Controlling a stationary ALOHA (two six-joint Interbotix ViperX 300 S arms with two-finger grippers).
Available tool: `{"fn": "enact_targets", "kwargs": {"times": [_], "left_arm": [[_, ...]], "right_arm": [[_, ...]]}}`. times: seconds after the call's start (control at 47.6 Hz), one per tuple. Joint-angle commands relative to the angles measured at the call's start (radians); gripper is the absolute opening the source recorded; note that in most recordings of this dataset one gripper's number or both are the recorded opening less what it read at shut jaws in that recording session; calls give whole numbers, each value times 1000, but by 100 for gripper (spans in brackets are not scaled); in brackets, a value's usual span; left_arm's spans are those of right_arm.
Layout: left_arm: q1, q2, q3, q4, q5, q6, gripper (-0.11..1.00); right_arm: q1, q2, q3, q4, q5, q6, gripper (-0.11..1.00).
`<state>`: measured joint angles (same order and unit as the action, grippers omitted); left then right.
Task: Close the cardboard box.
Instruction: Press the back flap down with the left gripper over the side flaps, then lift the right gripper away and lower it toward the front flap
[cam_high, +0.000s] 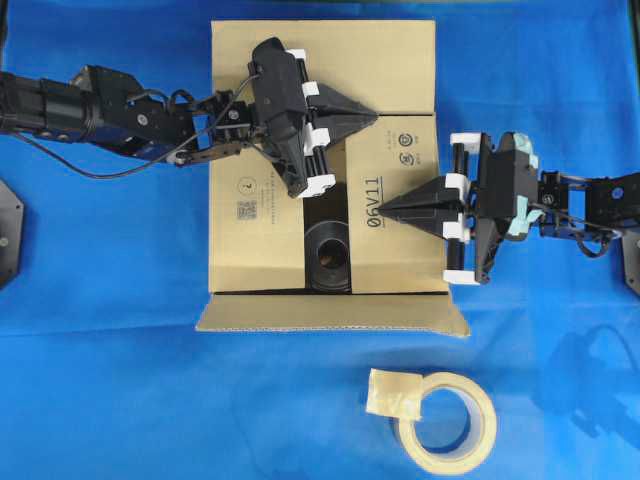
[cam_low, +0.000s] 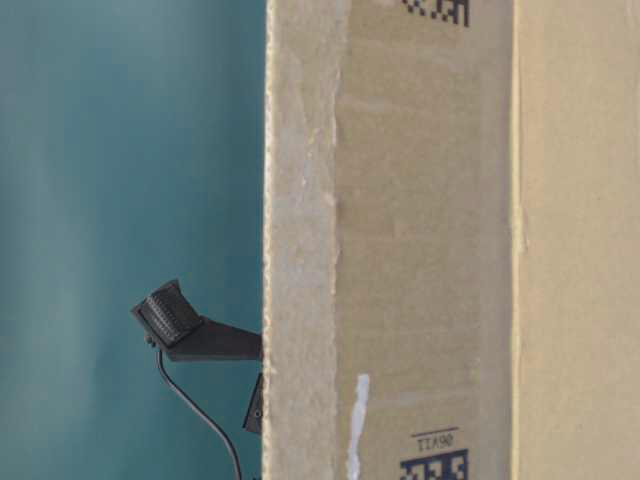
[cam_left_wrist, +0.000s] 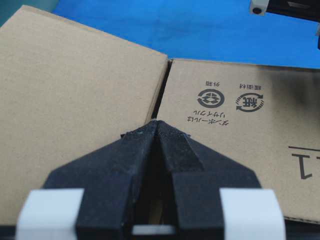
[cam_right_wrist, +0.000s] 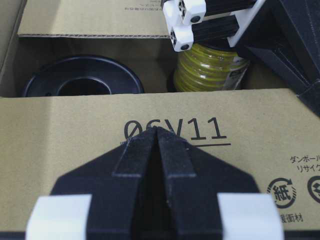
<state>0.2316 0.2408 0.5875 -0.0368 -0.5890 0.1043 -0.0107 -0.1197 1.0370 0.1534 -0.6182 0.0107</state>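
Nearest me, by the front edge of the blue worktop (cam_high: 120, 400), lies a tape roll (cam_high: 447, 422), apart from everything. Just behind it the cardboard box (cam_high: 255, 200) sits at the middle of the worktop, its front flap (cam_high: 330, 314) standing up and leaning outward. The right-hand flap (cam_high: 395, 250), printed 06V11, is folded down, and the right gripper (cam_high: 385, 205) rests its tip on it with fingers pressed together, holding nothing. Through the gap that remains I see a black spool (cam_high: 328, 257) and, from the right wrist view, a coil of yellow wire (cam_right_wrist: 210, 67) inside. Farther back the left gripper (cam_high: 372, 118), fingers likewise closed and empty, points at the seam where the far flap meets the right one.

The board looks stiff but light, creasing only at its scored folds, and smooth enough for fingertips to slide. I'd judge the front flap is best caught under its free edge and swung up and over, not pinched.
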Motion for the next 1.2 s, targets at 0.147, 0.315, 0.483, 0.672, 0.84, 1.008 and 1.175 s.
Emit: {"fn": "enact_targets", "kwargs": {"times": [0.147,0.315,0.483,0.672,0.84,1.008,1.175], "left_arm": [[11,-9,-15,0,-3,-3,0],[11,-9,-14,0,-3,-8,0],[11,-11,-11,0,-3,-15,0],[11,-11,-8,0,2,-17,0],[11,-11,-8,0,5,-18,0],[11,-12,-8,0,5,-20,0],[9,-12,-6,-2,5,-20,0]], "right_arm": [[9,-6,-17,2,-3,2,0],[12,-15,-17,2,-3,2,0],[18,-101,-18,2,41,2,0],[44,-270,-29,-2,166,-2,0],[121,-411,-35,-5,241,-8,0],[258,-500,-28,-32,255,-17,0],[426,-495,-25,-118,264,-32,0]]}}
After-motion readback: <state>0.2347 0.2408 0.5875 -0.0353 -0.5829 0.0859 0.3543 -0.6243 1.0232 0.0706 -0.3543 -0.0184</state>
